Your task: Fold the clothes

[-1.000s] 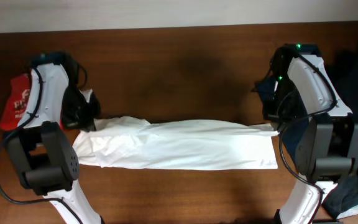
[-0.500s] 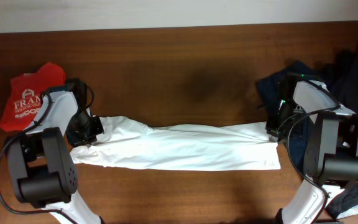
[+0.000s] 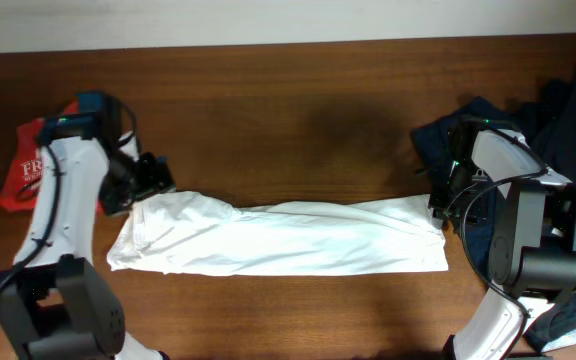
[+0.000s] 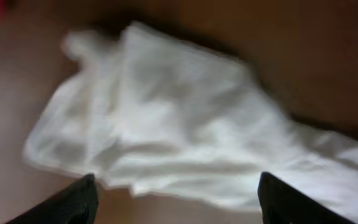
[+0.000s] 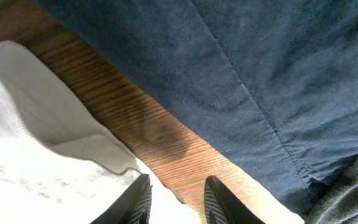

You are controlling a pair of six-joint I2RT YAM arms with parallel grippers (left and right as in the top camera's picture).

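The long white cloth T-shirt [image 3: 278, 238] lies on the wooden worktop [image 3: 298, 120], one end below the left jaws, which stand wide apart. The right jaws are narrowly apart and empty at its other corner. Closing there could nip only hem, or snag the navy cloth garment [image 5: 260, 74] just beyond, dragging the fold askew.

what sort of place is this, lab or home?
Probably a robotics lab bench: left robot arm and right robot arm at a dark wooden table, long white cloth T-shirt laid out, navy cloth garment nearby.

A brown wooden table [image 3: 298, 110] carries a white shirt [image 3: 288, 238] stretched lengthwise across its middle, a red shirt [image 3: 13, 175] at its left edge, and navy clothes [image 3: 430, 140] at its right.
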